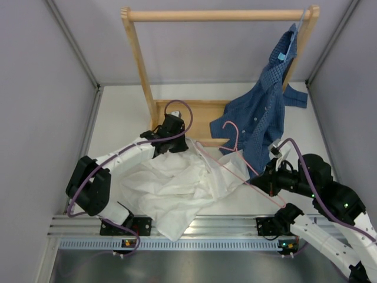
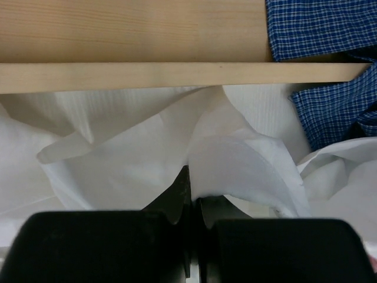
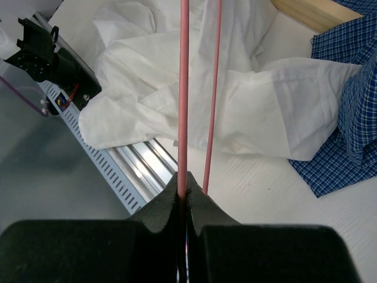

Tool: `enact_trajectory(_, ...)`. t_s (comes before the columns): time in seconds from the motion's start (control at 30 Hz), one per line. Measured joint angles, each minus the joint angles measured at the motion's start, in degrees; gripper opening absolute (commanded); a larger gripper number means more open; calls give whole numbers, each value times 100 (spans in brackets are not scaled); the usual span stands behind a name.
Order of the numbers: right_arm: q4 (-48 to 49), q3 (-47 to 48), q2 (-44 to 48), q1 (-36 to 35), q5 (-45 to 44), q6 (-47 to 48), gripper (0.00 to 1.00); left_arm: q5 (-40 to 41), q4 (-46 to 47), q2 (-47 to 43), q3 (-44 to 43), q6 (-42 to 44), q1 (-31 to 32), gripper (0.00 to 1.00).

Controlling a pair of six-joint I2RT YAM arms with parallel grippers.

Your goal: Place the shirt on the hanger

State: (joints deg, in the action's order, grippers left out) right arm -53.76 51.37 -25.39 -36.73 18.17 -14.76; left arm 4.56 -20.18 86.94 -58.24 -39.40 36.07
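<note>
The white shirt [image 1: 177, 188] lies crumpled on the table, in front of the wooden rack's base. My left gripper [image 1: 172, 143] is at the shirt's far edge, by the rack base. In the left wrist view it [image 2: 194, 197] is shut on a fold of the white shirt [image 2: 235, 159]. The pink hanger [image 1: 236, 137] lies slanted over the shirt's right side, hook towards the rack. My right gripper [image 1: 263, 181] holds the hanger's near end. In the right wrist view it [image 3: 184, 186] is shut on one wire of the hanger [image 3: 184, 88], above the shirt [image 3: 235, 112].
A wooden clothes rack [image 1: 138, 59] stands at the back, its base bar [image 2: 177, 76] just beyond my left gripper. A dark blue checked shirt [image 1: 265, 112] hangs from its right end and spreads onto the table [image 3: 353, 118]. A slotted metal rail [image 1: 224, 227] runs along the near edge.
</note>
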Motion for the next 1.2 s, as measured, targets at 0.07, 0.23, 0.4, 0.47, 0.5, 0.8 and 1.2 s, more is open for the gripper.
enact_trajectory(0.07,-31,0,-20,0,-81,-7,0,-142,33,0,-28,13,-2,0)
enact_trajectory(0.23,-55,120,-55,0,-105,-55,0,-426,111,140,-140,20,-4,0)
enact_trajectory(0.4,-17,306,-85,0,-2,-116,0,-634,216,308,-146,15,-4,0)
enact_trajectory(0.47,-15,304,-87,0,39,-149,0,-684,227,315,-146,15,-4,0)
enact_trajectory(0.5,-15,304,-90,0,52,-157,0,-695,247,319,-146,13,-4,0)
enact_trajectory(0.8,-31,35,-280,0,-184,-201,0,-800,387,284,-105,-96,-4,0)
enact_trajectory(1.2,240,190,-1193,-42,-586,-179,0,-927,420,-826,352,-376,535,0)
